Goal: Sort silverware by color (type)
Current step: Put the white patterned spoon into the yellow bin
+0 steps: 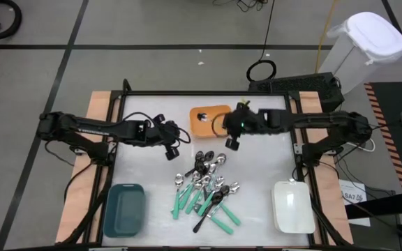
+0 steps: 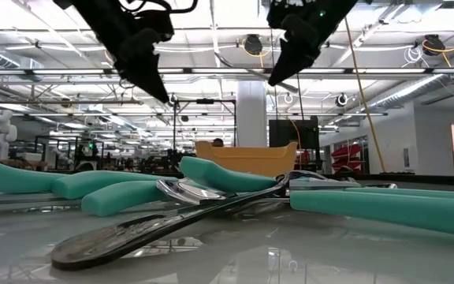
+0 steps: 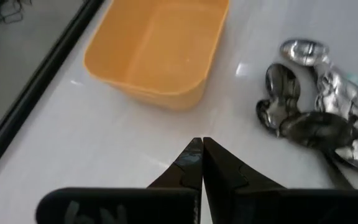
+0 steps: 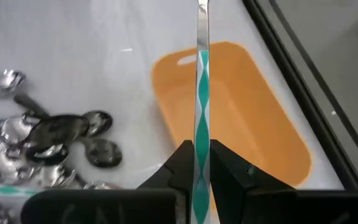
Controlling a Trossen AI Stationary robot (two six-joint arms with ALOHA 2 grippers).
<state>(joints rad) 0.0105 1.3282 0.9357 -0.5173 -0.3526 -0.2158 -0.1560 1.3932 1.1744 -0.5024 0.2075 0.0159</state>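
Legible writing shows on a white label right of the table. Your right tool (image 4: 196,163) is clamped on a teal-handled spoon (image 4: 201,74) above the orange tray (image 4: 253,118). Your left tool (image 3: 202,163) is pressed together, empty. The remaining silverware (image 1: 206,189) lies mid-tabletop (image 1: 145,157).

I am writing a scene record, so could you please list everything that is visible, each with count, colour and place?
orange tray: one, orange, far middle of the table, nothing seen inside.
teal tray: one, dark teal, near left corner.
white tray: one, white, near right corner.
spoon pile: count unclear, about a dozen or more; teal-handled, all-silver and black, heaped at the table's near middle.
held spoon: one, shiny metal with a teal-and-white handle, above the orange tray.
white bin: one, white, on the floor beyond the table's right.
left gripper: shut, empty, left of the pile.
right gripper: shut on the held spoon, beside the orange tray.
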